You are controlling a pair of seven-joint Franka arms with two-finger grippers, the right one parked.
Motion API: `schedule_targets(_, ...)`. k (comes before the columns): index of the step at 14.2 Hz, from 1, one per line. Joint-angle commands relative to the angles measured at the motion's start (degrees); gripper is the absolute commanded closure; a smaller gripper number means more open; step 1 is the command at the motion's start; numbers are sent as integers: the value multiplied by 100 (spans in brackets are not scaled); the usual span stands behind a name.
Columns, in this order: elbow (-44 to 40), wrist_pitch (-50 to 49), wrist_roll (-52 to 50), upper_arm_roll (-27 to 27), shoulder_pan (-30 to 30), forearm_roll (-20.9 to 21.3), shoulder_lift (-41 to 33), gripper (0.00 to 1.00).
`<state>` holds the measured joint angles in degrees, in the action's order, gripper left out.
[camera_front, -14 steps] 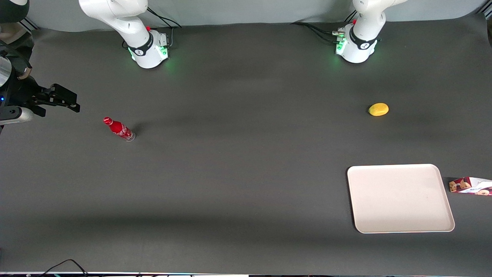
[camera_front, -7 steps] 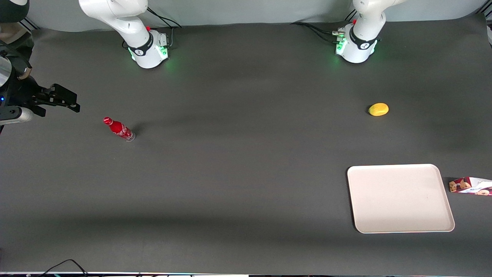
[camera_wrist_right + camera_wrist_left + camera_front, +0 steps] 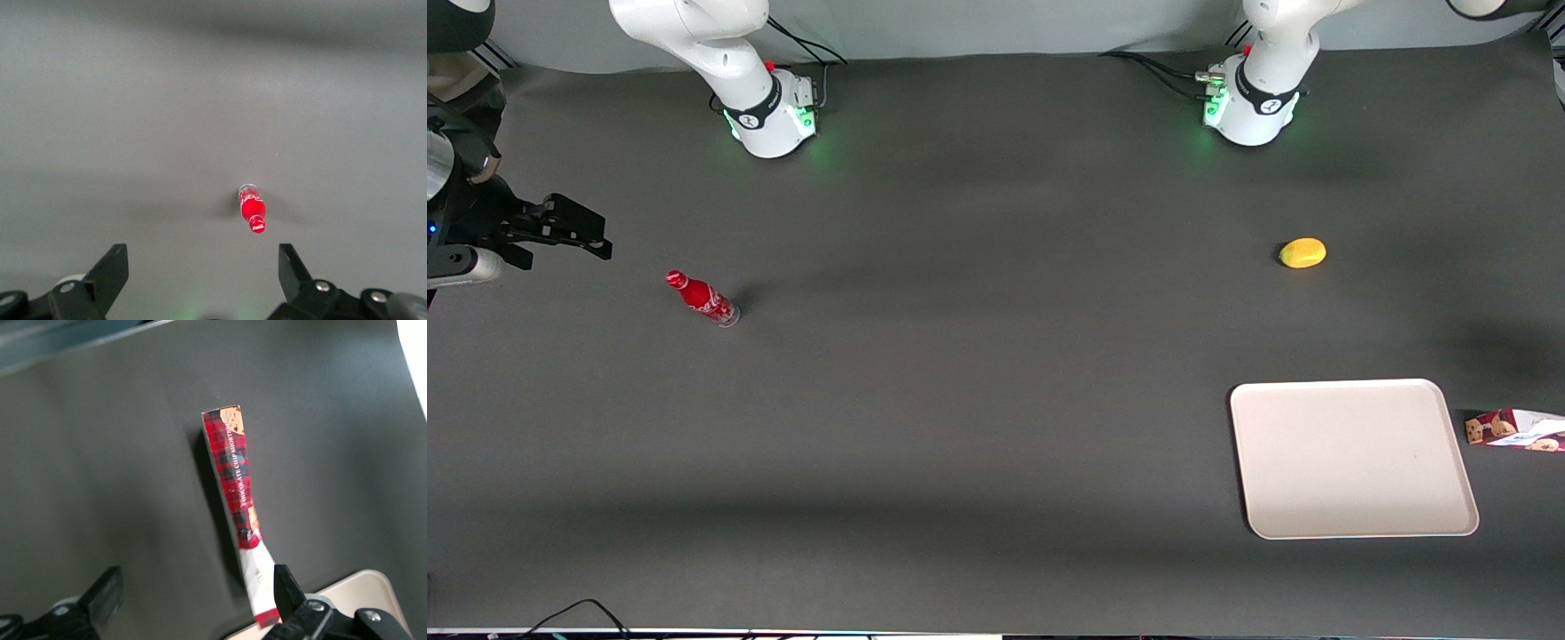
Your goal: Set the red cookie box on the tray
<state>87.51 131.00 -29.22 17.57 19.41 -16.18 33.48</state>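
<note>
Hanging above the dark desk (image 3: 996, 400), my claw (image 3: 193, 600) is spread wide and holds nothing, its two fingers (image 3: 103, 593) apart in the air over the red cookie box (image 3: 237, 510). The box lies flat on the desk, a long narrow tartan-red carton with a cookie printed at one end and a white label at the other; the white end reaches close to one of my fingertips in the left wrist view. In the front view the box (image 3: 1516, 430) sits just beside the short edge of the tray (image 3: 1352, 458), off it, at the working arm's end of the desk. A yellow lemon-like fruit (image 3: 1303, 252) lies well apart from the tray, farther from the front camera. A red soda bottle (image 3: 703, 299) lies toward the parked arm's end.
</note>
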Motion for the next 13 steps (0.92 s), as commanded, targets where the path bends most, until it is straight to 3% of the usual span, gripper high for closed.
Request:
schedule_targets(1, -112, 398, -172, 62, -42, -455, 360, 0)
schedule_targets(13, -287, 1173, -181, -52, -86, -1264, 1363, 0)
